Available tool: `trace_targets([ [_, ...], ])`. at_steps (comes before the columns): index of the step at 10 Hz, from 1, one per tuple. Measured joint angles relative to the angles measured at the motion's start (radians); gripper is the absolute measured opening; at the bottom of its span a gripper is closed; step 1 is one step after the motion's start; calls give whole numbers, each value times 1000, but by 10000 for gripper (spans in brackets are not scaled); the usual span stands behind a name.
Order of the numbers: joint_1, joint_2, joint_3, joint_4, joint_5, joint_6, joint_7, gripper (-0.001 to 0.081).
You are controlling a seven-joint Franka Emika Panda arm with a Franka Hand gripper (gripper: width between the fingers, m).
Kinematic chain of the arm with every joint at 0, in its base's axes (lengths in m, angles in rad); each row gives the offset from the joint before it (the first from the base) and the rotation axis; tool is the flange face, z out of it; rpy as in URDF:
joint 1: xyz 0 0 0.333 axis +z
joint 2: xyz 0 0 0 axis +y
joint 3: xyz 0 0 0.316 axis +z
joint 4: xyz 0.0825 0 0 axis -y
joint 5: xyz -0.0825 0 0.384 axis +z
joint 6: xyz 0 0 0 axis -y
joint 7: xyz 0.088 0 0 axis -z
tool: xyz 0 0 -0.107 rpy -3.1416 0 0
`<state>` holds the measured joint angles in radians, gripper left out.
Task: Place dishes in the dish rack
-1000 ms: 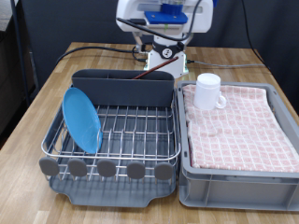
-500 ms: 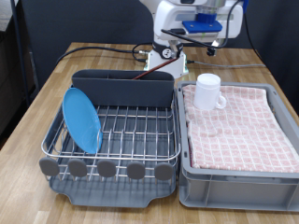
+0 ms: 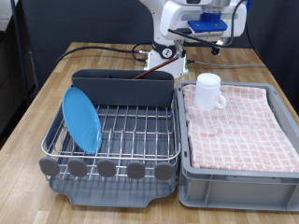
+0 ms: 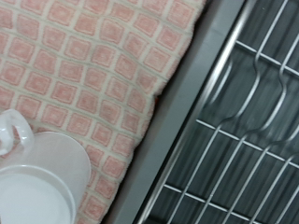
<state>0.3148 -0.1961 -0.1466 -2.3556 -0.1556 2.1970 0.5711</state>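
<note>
The light-blue plate (image 3: 81, 119) stands on edge in the left side of the silver wire dish rack (image 3: 140, 140). The white mug (image 3: 208, 91) stands upside down on the pink checked cloth (image 3: 238, 121) in the grey bin. It also shows in the wrist view (image 4: 37, 182), next to the rack's wires (image 4: 243, 121). My gripper (image 3: 200, 35) hangs high above the mug at the exterior view's top. Its fingers do not show clearly and nothing is seen between them. The wooden spoon is in the rack's back compartment.
The rack's tall dark grey back compartment (image 3: 124, 89) stands behind the wire grid. The grey bin (image 3: 234, 182) sits against the rack on the exterior view's right. Cables (image 3: 98, 49) lie on the wooden table behind the rack.
The arm has moved slightly down and to the exterior view's right, from behind the rack to above the mug. The plate and mug have not moved.
</note>
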Motion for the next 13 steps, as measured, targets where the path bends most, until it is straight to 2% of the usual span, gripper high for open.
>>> trace_targets([
  [7,67,-13,108,-3,39,-48,24,802],
  [10,71,-8,144,-5,35,-119,24,802],
  [13,71,21,160,-8,13,-143,24,802],
])
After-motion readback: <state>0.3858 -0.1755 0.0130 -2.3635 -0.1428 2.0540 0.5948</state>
